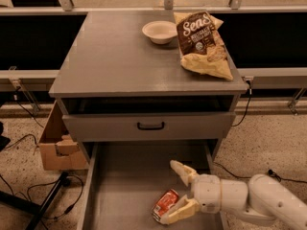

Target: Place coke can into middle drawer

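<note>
- The gripper (168,192) hangs over the front right part of the middle drawer (129,176), which is pulled out below the cabinet (120,66). Its two fingers are spread wide and clamp nothing.
- The coke can (165,204) lies tilted on the drawer floor. The lower finger (180,211) is against its right side.
- The drawer's front edge and the arm's far end are cut off.
- A bowl (159,31) and a chip bag (201,44) sit on the cabinet top.

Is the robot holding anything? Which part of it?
Nothing. The end effector is open over the wide grey drawer; the red-orange soda can lies loose beside it.
</note>
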`<state>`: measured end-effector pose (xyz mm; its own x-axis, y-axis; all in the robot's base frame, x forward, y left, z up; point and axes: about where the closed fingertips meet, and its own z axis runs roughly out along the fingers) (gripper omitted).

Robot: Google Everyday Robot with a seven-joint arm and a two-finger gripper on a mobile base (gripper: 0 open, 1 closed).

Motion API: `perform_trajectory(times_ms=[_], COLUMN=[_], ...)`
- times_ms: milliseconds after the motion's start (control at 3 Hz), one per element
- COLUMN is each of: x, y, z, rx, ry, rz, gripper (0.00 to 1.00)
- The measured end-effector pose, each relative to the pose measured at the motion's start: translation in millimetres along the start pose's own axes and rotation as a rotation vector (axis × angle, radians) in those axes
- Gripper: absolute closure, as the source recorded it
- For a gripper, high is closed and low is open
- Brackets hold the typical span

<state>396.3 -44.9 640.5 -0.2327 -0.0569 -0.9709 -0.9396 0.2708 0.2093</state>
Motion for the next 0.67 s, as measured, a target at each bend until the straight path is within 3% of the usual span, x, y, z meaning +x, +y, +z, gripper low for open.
perform_trajectory(times_ms=[333, 667], x=[-51.5, -116.2], y=[21.6, 36.3], z=[-50.0, -94.8], rx=[-0.020, 0.049], ry=[0.105, 0.198], rz=[0.046, 0.014], gripper=[0.00, 0.00])
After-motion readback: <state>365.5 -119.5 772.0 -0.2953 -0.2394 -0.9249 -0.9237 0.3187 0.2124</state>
